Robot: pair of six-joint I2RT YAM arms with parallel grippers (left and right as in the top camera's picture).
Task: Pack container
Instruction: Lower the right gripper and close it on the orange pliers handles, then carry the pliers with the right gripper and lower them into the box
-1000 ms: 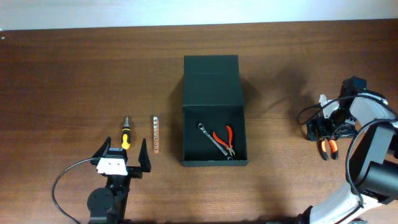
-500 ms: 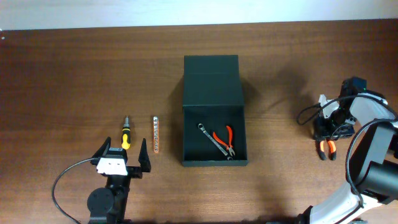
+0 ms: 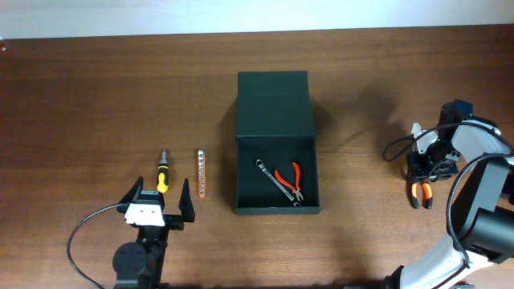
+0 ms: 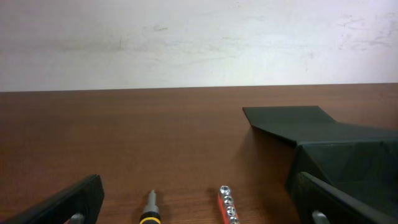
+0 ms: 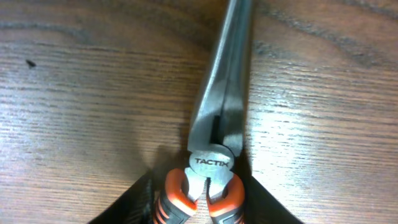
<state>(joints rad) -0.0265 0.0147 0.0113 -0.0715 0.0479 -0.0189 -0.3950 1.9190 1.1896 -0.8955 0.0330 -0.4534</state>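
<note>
The container [image 3: 273,112] is a matte black box in the middle of the table, its flap lid laid open toward the far side. Inside lie a wrench [image 3: 271,177] and red-handled pliers [image 3: 292,178]. At the right edge, my right gripper [image 3: 421,183] is closing on the orange handles of long-nose pliers [image 3: 418,194] lying on the wood. In the right wrist view its black fingers [image 5: 134,202] are on both sides of the pliers [image 5: 221,106]. My left gripper [image 3: 157,202] stands open just short of a yellow screwdriver [image 3: 162,172] and a socket rail [image 3: 201,173].
In the left wrist view the screwdriver [image 4: 150,211] and socket rail [image 4: 227,204] lie between the open fingers [image 4: 74,199], with the container [image 4: 336,149] to the right. A cable [image 3: 80,233] loops by the left arm; another cable [image 3: 397,148] lies by the right.
My right gripper is closing onto the long-nose pliers' handles. The left arm and the other tools have not moved.
</note>
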